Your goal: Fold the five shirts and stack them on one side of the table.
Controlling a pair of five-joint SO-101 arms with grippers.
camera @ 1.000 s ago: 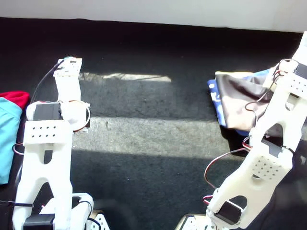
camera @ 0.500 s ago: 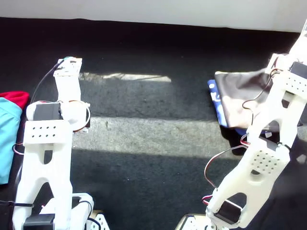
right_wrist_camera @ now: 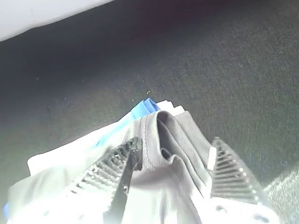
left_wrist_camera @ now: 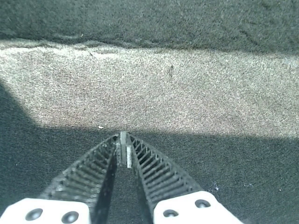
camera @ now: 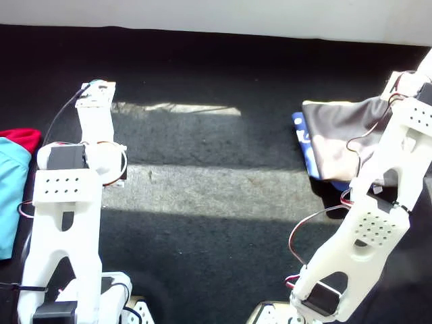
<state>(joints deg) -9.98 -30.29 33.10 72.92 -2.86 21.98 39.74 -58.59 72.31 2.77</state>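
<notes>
Right gripper (right_wrist_camera: 175,142): jaws spread wide, one finger on each side of a raised fold of the grey shirt (right_wrist_camera: 180,128), pinching nothing.
Left gripper (left_wrist_camera: 122,150): fingers pressed together and empty, over the bare black cloth (left_wrist_camera: 233,28) near a sunlit band.
Grey shirt (camera: 337,138): folded, on the right side of the table, lying on top of the blue shirt (camera: 302,138).
Blue shirt: underneath, with only its edge showing past the grey one.
Teal shirt (camera: 10,196) and red shirt (camera: 20,138): at the left edge, well apart from the stack, and apparently not yet folded (the frame cuts both off).
Risk, snagging: the ridged fingers flank a loose ridge of fabric. If the right arm draws away low or sideways, a finger could catch that ridge and pull the fold open.
Risk, stray pinch: closing here would probably grip the fold, and lifting would then drag the grey shirt off the blue one.
Risk, stack shift: a sideways push on the top layer could slide it and skew the pile.
Risk, reach: the remaining shirts lie far from the stack, so carrying them across may let a fold sag or open.
</notes>
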